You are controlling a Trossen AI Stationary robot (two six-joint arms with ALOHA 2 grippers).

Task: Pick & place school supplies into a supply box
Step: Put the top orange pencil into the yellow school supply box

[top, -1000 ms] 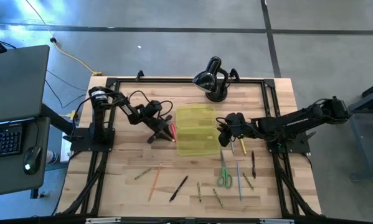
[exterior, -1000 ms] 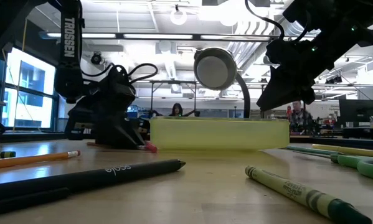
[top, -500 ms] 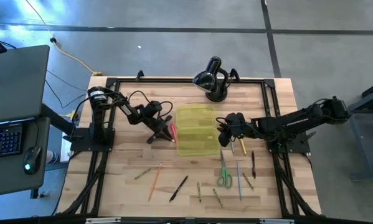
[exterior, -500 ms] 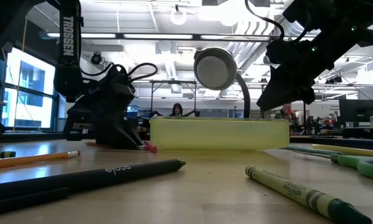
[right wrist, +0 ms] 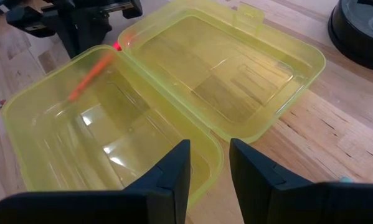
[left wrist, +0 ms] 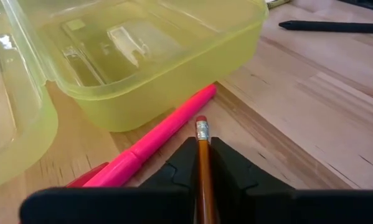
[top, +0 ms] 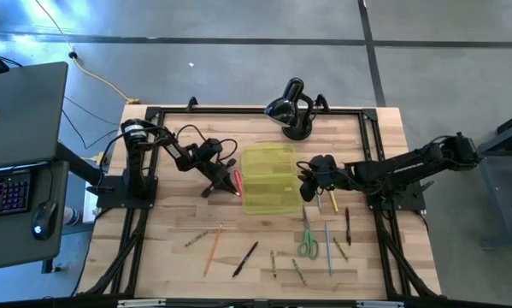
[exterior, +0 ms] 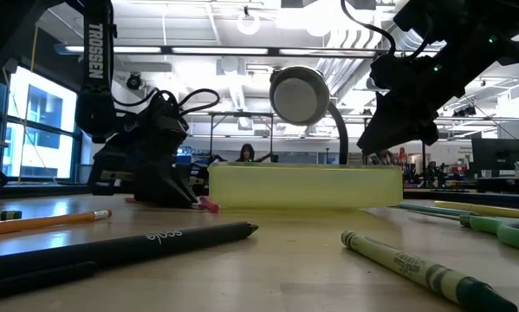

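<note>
Supply box open, left claw clamped on orange pencil beside its edge, right claw parted, empty.

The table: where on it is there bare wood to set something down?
The table's far-left corner, between the lamp and the left arm, is bare, as is the far-right corner. Crowded: around the supply box, flanked by both pincers, and the near strip with scissors and scattered pencils.

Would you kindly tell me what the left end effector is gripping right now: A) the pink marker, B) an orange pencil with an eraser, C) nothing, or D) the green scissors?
B: in the left wrist view, the left end effector pinches the orange pencil, while the pink marker lies alongside, untouched.
</note>
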